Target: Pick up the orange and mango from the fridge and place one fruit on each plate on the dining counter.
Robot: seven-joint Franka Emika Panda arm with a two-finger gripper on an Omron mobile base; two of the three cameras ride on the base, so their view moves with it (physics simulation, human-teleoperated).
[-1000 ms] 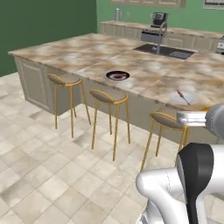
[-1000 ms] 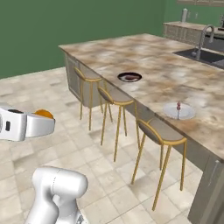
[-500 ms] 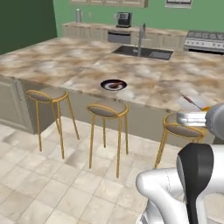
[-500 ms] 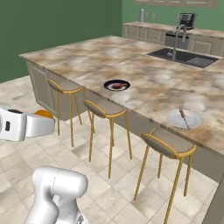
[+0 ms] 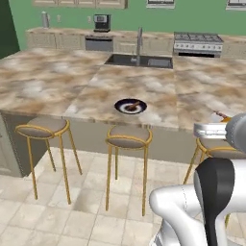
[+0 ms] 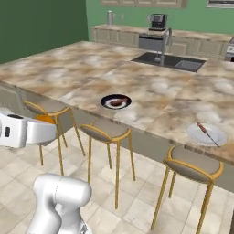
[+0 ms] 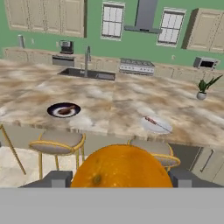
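**Orange in the grip, base now squared up to the dining counter**

Your gripper (image 7: 114, 183) is clamped on the orange (image 7: 121, 168), which sits between the two fingertips and bulges up into the lower middle of the hand view. In the right base view the same fruit peeks out just past the white hand, at the far left.

What has changed over the last second is your viewpoint, not the things: the whole scene has swung in both base views, so the base has been turning. The dining counter (image 5: 72, 91), which ran off at an angle a second ago, now lies broadside ahead of the tool, with the stools lined up along its near edge.

That puts both targets in front of the gripper. The black-rimmed plate (image 7: 64, 110) is ahead and to the left of the orange; the white plate (image 7: 156, 124) is ahead and slightly right, and looks the nearer one. Each carries something already, so you should aim to set the fruit down beside it, not on it.

Judging from this, the carry is nearly over and the reach comes next. The orange is well short of the counter edge, over the floor in front of the stools. The mango is yet to be fetched
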